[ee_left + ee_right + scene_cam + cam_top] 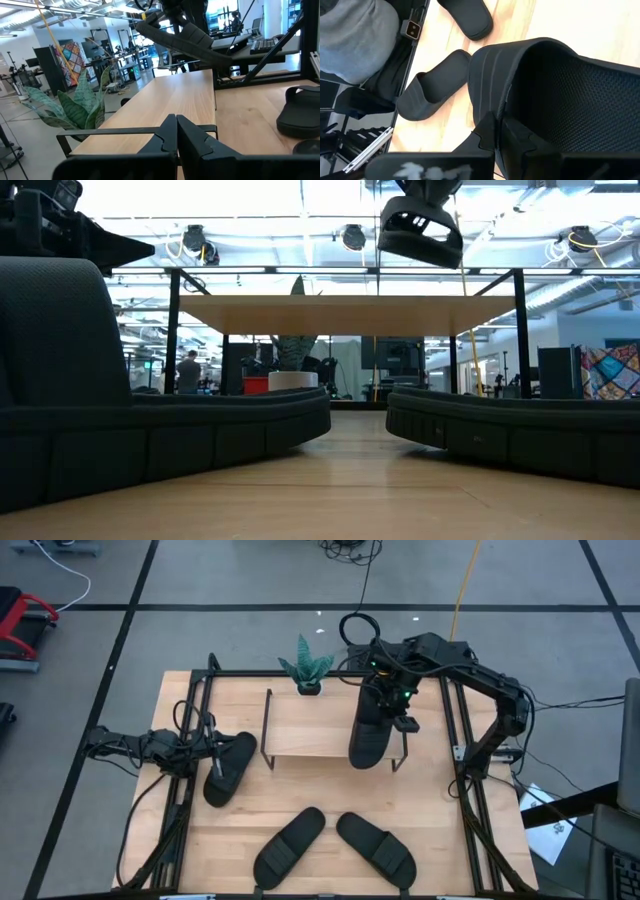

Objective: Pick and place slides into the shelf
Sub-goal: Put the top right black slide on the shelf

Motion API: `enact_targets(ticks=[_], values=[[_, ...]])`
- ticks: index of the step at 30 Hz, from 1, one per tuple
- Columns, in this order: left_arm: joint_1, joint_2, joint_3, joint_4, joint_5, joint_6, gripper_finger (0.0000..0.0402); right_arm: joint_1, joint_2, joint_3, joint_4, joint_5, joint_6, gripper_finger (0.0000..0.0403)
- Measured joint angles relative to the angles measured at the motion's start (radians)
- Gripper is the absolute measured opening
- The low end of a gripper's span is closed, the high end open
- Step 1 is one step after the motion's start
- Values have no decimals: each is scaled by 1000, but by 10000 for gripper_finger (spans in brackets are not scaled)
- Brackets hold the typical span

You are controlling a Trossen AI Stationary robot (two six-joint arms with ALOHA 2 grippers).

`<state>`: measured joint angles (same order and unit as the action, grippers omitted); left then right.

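black slide (368, 735) clamped in my right claw (385, 705) over the shelf (318, 725)
my left claw (205, 750) is pressed together by another slide (230, 768); two slides (288, 845) lie on the desk (440, 810).

Right gripper (385, 725) hangs raised at the rear, jaws clamped; left gripper (222, 753) low, jaws closed.

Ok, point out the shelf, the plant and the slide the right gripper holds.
shelf (310, 730), high view, bare part of its top board.
plant (306, 665), high view, its leaves.
held slide (368, 745), high view, lower end of its sole.
right gripper (392, 700), high view, at the slide's upper end.
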<state>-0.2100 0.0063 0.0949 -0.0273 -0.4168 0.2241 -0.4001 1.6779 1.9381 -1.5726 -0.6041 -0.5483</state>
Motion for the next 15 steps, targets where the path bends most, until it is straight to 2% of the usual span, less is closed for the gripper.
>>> enact_targets(ticks=[6, 15], values=[[0, 0, 0, 0, 0, 0, 1, -22, 34, -25, 1, -30, -6, 0], [0, 0, 0, 0, 0, 6, 1, -68, 55, -102, 5, 1, 1, 0]])
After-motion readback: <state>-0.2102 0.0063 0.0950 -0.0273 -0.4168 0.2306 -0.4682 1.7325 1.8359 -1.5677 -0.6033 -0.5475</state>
